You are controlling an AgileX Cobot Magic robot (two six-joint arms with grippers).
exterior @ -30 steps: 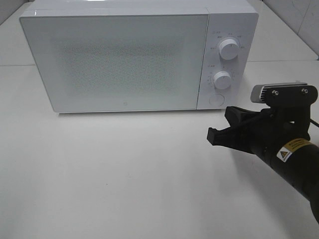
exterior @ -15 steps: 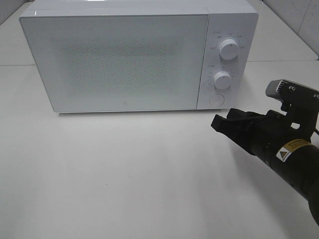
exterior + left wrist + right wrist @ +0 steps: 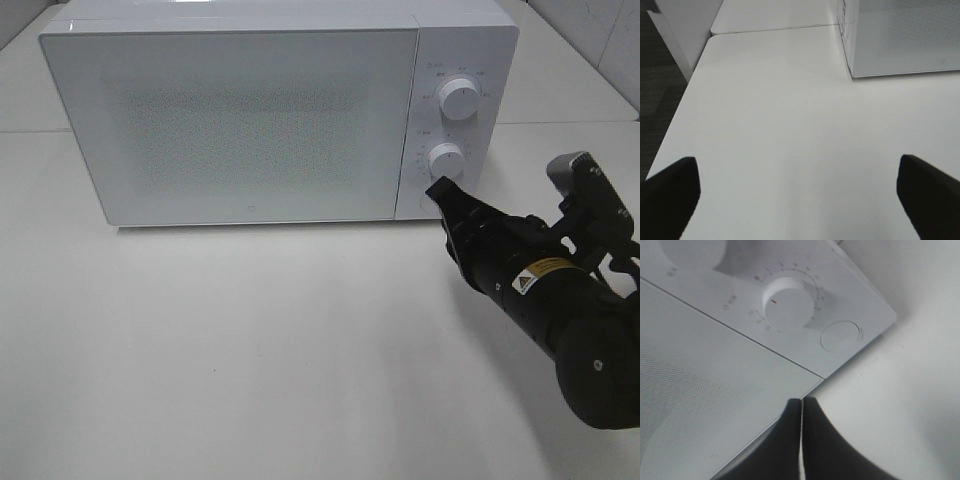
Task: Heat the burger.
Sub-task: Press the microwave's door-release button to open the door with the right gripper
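Clenched on nothing, my right pincer (image 3: 439, 189) sits at the lower corner of the control panel (image 3: 484, 150) of the microwave (image 3: 300, 14). Its long axis slants in from the front right toward the panel. From the high camera the tip looks to lie just under the lower knob (image 3: 446, 160) and right at the round button (image 3: 840, 336). My own wrist view tells me more. The button lies ahead of the closed tips and a little off the line of the seam between them, with bare panel (image 3: 250, 350) showing in between, so I judge I am near it but not yet touching. That offset is what the coming move turns on. I would have to bring the tip across onto the button and then push along my own axis, square to the panel face. I cannot see the burger in any view. The door (image 3: 240, 110) is shut and its speckled window shows nothing behind it, so I cannot tell whether the burger is inside. My left pincer (image 3: 800, 200) is spread wide and empty over the table beyond the microwave's other end, well apart from the panel. The right arm is clearly the nearer one for this press.
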